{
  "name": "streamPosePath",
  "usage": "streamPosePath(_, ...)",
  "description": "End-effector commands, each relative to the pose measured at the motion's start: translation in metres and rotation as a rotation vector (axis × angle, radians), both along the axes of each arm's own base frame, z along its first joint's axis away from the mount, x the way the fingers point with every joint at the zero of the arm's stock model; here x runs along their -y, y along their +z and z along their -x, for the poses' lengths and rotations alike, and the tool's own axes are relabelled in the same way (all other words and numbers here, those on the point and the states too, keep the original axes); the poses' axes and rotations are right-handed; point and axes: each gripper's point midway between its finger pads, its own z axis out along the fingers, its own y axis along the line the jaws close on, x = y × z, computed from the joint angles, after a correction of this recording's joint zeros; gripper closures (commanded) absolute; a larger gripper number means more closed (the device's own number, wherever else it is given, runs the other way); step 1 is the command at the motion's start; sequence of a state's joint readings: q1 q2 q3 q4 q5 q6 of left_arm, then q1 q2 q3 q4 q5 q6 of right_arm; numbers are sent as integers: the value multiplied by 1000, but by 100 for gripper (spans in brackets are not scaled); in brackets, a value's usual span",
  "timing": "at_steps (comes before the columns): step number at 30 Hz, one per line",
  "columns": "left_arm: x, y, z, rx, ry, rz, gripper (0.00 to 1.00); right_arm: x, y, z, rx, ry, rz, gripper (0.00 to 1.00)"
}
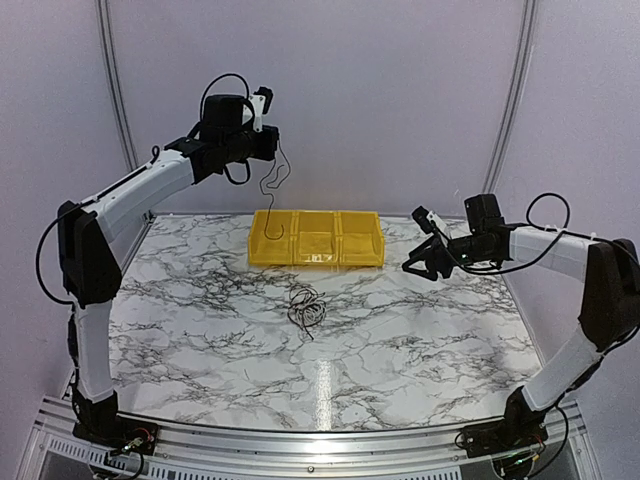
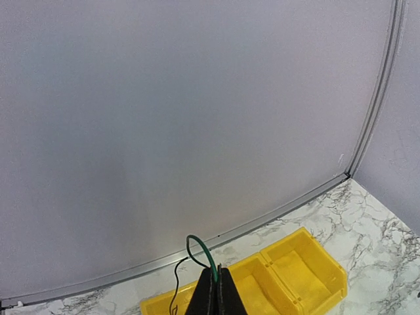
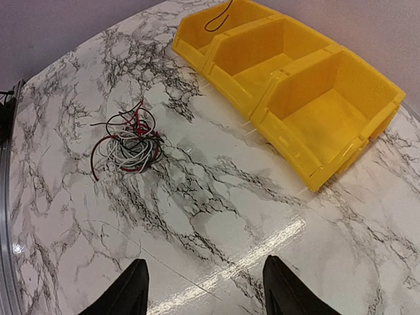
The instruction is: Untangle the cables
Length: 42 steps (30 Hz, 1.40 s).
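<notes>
A small tangle of cables, black, red and pale, lies on the marble table in front of the bins; it also shows in the right wrist view. My left gripper is raised high above the table and is shut on a single thin wire that hangs down, its lower end in the left compartment of the yellow bin. In the left wrist view the shut gripper pinches the wire, green where it loops. My right gripper is open and empty, low at the right; its fingertips stand wide apart.
The yellow bin has three compartments in a row at the back of the table; the hanging wire's end sits in the leftmost one. A flat pale wall with a metal base rail stands just behind the bin.
</notes>
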<state>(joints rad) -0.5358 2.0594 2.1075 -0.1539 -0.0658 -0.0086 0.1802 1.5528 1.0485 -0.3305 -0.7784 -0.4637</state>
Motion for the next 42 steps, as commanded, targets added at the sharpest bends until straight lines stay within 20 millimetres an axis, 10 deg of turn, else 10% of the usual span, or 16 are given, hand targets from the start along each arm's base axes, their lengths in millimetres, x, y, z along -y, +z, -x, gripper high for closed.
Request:
streamPosePath(1, -10, 2, -17, 47, 32, -59, 100, -1, 6, -9, 16, 5, -17, 40)
streamPosePath(14, -12, -104, 5, -185, -5, -88, 100, -4, -2, -8, -15, 23, -28, 41)
streamPosePath(42, -9, -240, -23, -456, 144, -10, 100, -4, -8, -8, -34, 29, -22, 41)
